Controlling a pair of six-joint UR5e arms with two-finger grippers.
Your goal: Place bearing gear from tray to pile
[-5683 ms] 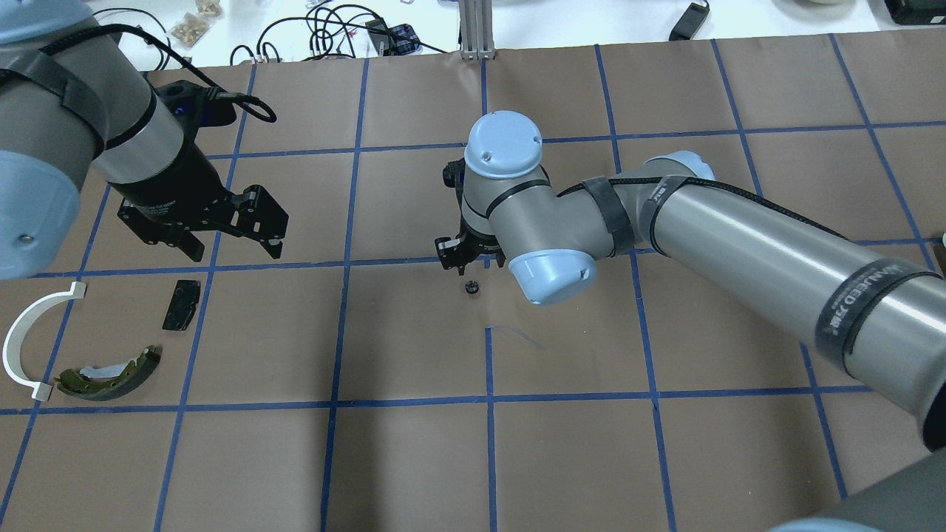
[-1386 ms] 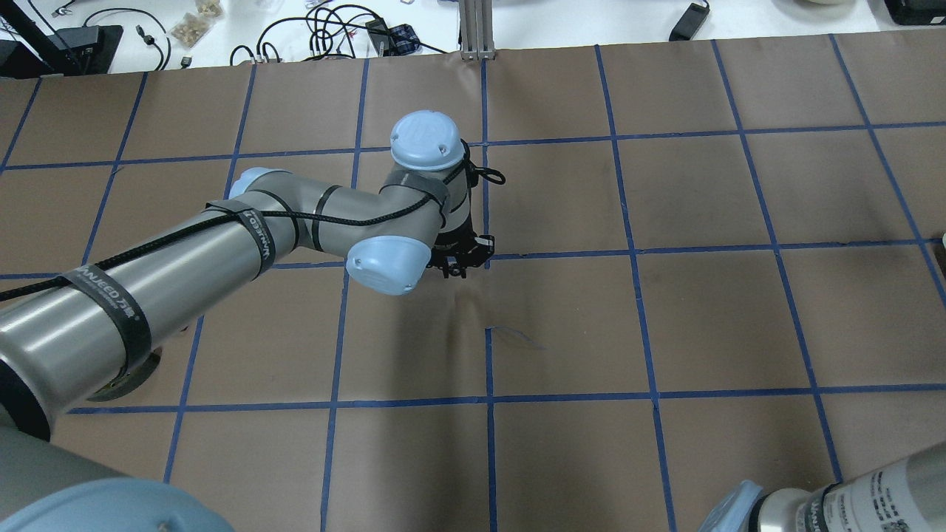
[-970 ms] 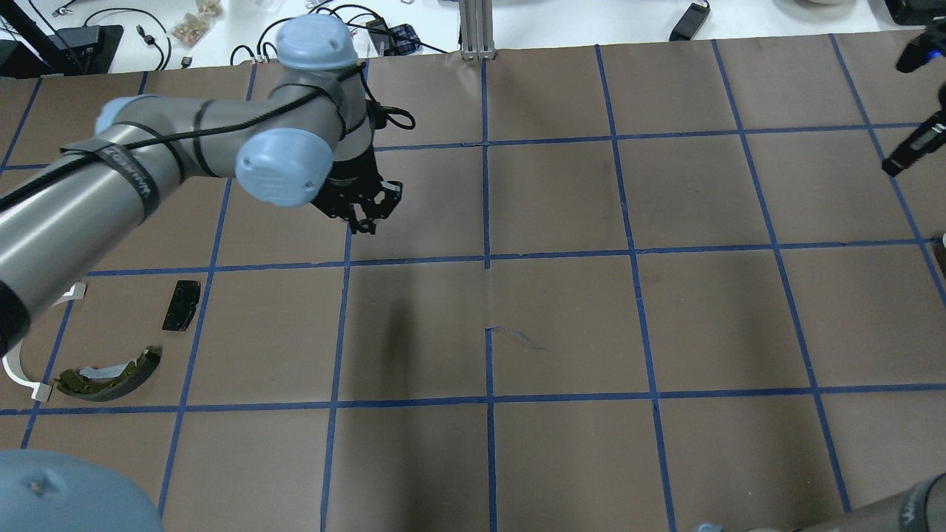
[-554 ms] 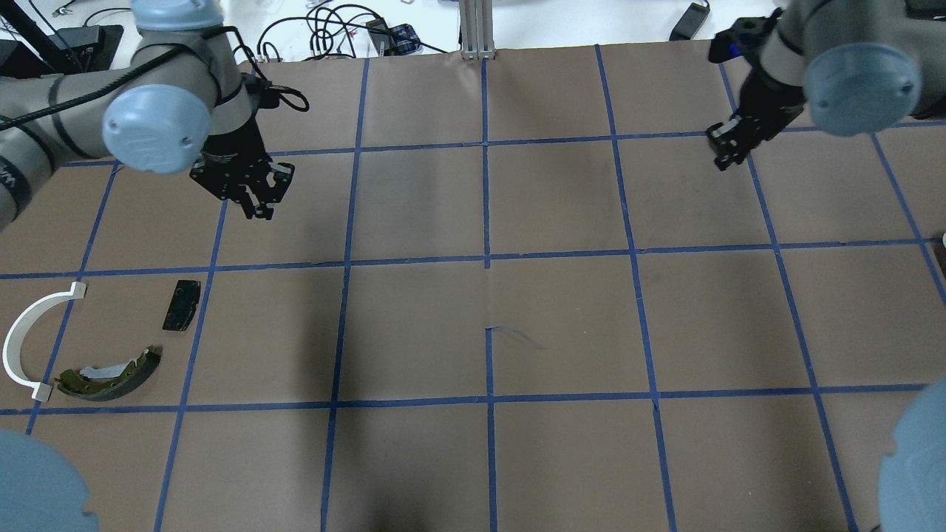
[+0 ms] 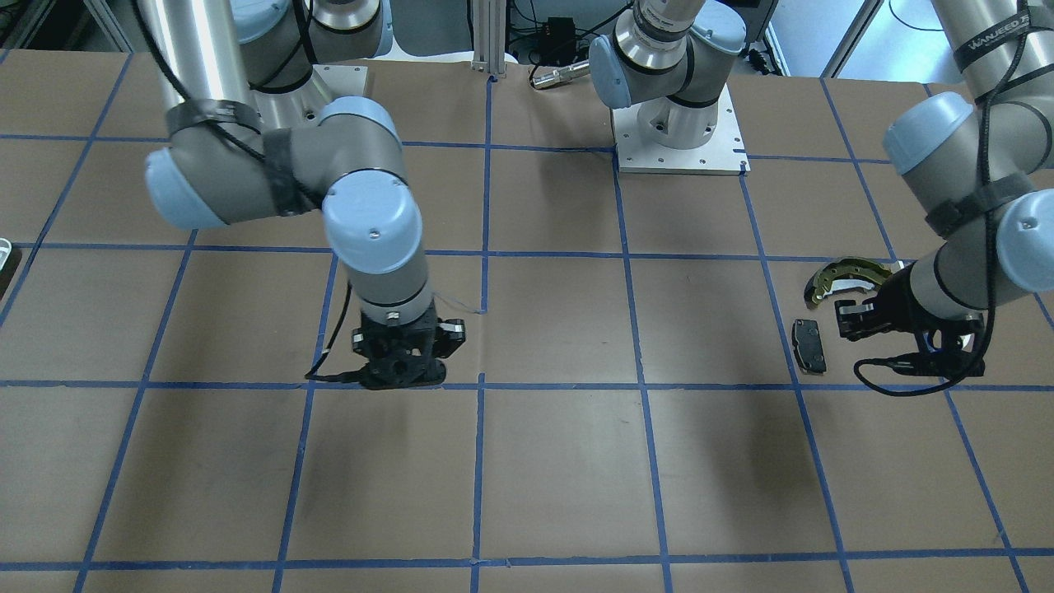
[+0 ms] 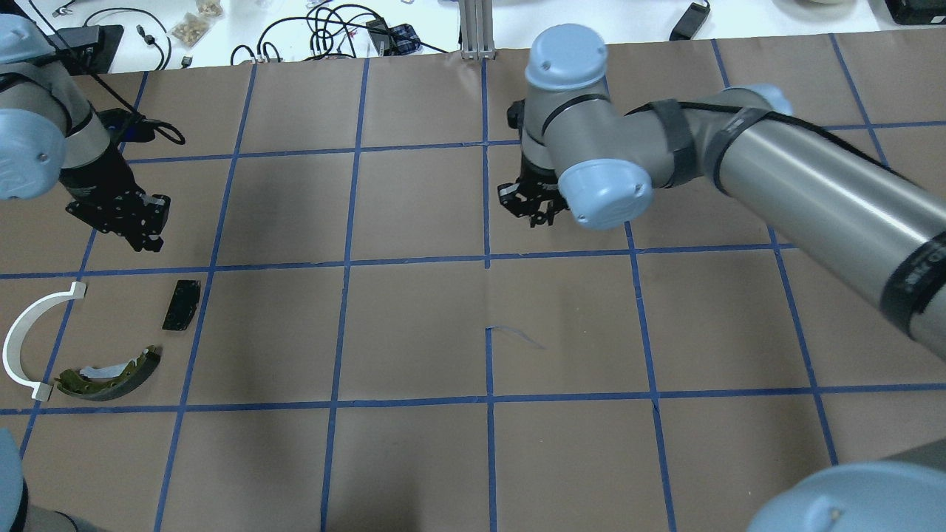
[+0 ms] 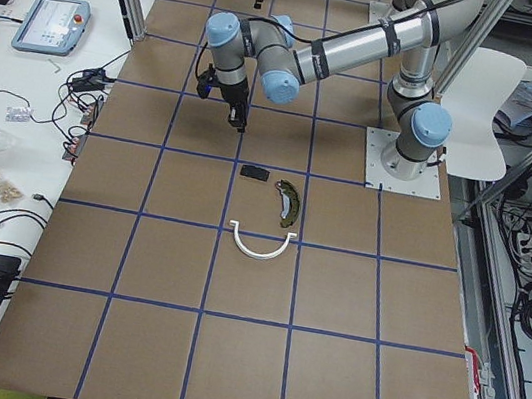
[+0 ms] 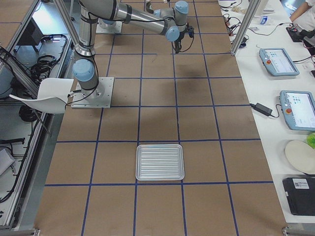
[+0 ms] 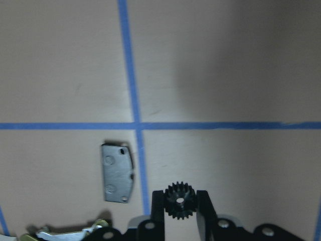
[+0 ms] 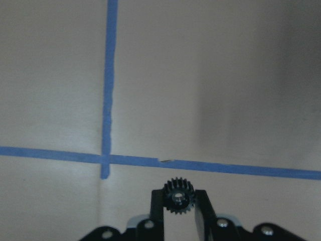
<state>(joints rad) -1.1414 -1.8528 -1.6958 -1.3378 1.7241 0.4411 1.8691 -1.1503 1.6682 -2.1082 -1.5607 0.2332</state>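
the left gripper (image 9: 180, 198) is being kept narrowly closed on a small black toothed bearing gear, the left gear (image 9: 179, 200), which is being pinched between the two fingers (image 9: 157, 208) and held over the brown-papered table (image 6: 414, 332). this gripper is being held close to the pile (image 7: 292, 204), on the side away from the robot's base. in the left wrist view the black pad (image 6: 182, 304) is being shown lying flat just beside a blue tape line (image 9: 131, 100), and an end of the brake shoe (image 6: 111, 375) is being caught at the lower edge. the white arc strip (image 6: 22, 340) is being shown lying beside the brake shoe, well in from the table's edges. none of the three pile parts is being touched by the gripper.

the right gripper (image 10: 176, 198) is likewise being kept narrowly closed on a second toothed gear, the right gear (image 10: 176, 197). it is being held over the middle of the table, just beside a crossing of tape lines, well apart from the pile.

the tray (image 8: 137, 162), silver and ribbed, is being shown lying flat toward the table's end on the robot's right, well apart from both grippers.
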